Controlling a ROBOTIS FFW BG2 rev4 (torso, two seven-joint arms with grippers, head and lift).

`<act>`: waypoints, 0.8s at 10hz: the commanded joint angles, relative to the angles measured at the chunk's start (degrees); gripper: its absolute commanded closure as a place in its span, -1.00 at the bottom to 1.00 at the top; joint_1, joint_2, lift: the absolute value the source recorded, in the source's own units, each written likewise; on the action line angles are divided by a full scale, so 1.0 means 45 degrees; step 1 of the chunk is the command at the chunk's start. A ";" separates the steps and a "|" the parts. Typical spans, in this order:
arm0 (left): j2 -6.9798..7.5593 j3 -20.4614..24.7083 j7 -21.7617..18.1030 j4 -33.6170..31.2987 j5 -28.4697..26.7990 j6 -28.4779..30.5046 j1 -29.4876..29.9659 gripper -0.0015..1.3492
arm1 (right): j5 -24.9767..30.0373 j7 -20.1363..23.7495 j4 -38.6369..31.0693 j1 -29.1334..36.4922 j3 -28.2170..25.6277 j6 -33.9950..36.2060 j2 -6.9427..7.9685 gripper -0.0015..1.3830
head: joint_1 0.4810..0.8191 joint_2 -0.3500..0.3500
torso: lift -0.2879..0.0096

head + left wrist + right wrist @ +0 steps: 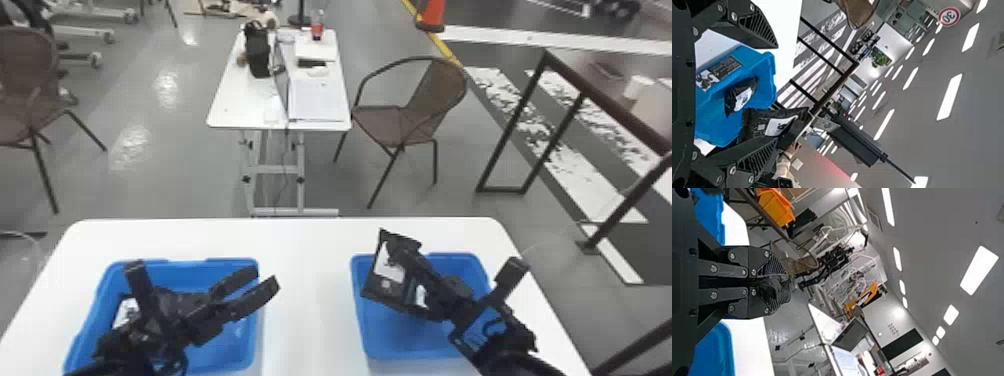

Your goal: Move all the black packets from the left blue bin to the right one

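A white table [310, 300] with rounded far corners was seen in the head view; the left blue bin [250, 325] and right blue bin [395, 340] were set apart on it, side by side.

Black packet [376, 291] in right claw [400, 256] over right blue bin [395, 345], left claw [261, 281] spread over left bin [240, 345]

From above, the head view faces forward and down, sharing the right bin [395, 345] with the left wrist view.
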 commanded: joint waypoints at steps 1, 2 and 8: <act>0.0238 0.1056 0.0035 -0.1725 -0.0415 0.0842 0.1016 -1.00 | 0.0832 -0.0183 0.1270 -0.0473 -0.0380 -0.0045 -0.0311 0.85 | 0.27 -0.40 | 0.94; 0.0336 0.1720 0.0093 -0.2565 -0.0532 0.0744 0.1465 -1.00 | 0.1164 -0.0183 0.2325 -0.0981 -0.0516 -0.0045 -0.0467 0.85 | 0.27 -0.40 | 0.94; -0.0153 0.3321 0.2105 -0.4928 -0.1255 0.0432 0.2637 -0.62 | 0.1926 0.0207 0.3438 -0.1645 -0.0653 0.1693 -0.1542 -0.80 | 0.27 -0.24 | 0.94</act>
